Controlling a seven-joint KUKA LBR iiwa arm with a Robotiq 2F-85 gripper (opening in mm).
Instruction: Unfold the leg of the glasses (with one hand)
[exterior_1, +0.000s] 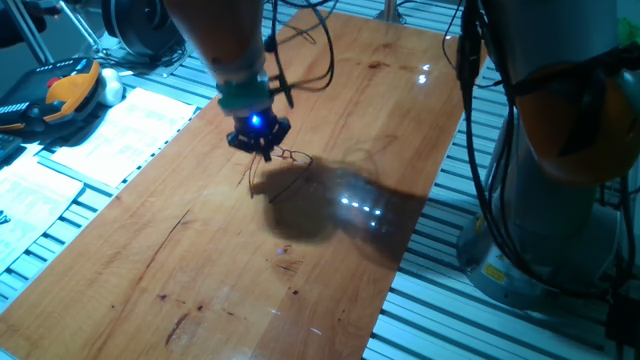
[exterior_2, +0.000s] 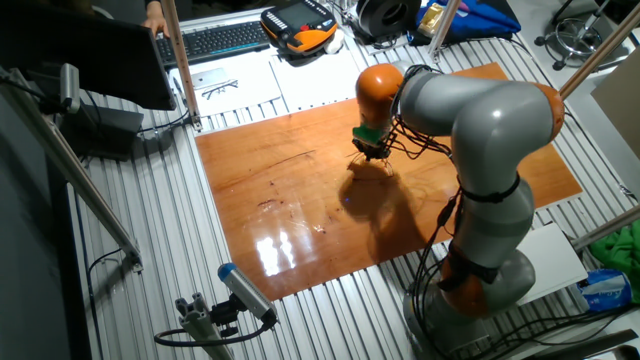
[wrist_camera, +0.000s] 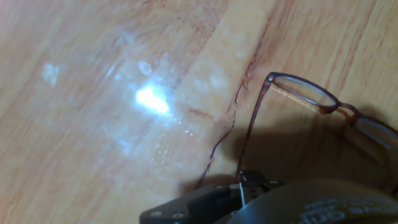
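Observation:
The glasses (exterior_1: 292, 157) lie on the wooden table (exterior_1: 220, 270), thin reddish-brown frame, clear lenses. In the hand view the front frame (wrist_camera: 305, 90) is at the right. One straight leg (wrist_camera: 252, 130) runs from the hinge down into the black finger block (wrist_camera: 249, 183) at the bottom edge. A dark, curved crack runs beside it in the wood. The gripper (exterior_1: 264, 150), black with a blue light and green ring, stands low over the glasses' left side, fingers close together. It also shows in the other fixed view (exterior_2: 372, 152).
Paper sheets (exterior_1: 120, 130) and an orange-black pendant (exterior_1: 60, 90) lie left of the table. The arm's grey base (exterior_1: 560, 200) stands off the right edge, with cables hanging. A keyboard (exterior_2: 215, 40) sits behind the table. Ribbed metal surrounds the wooden board.

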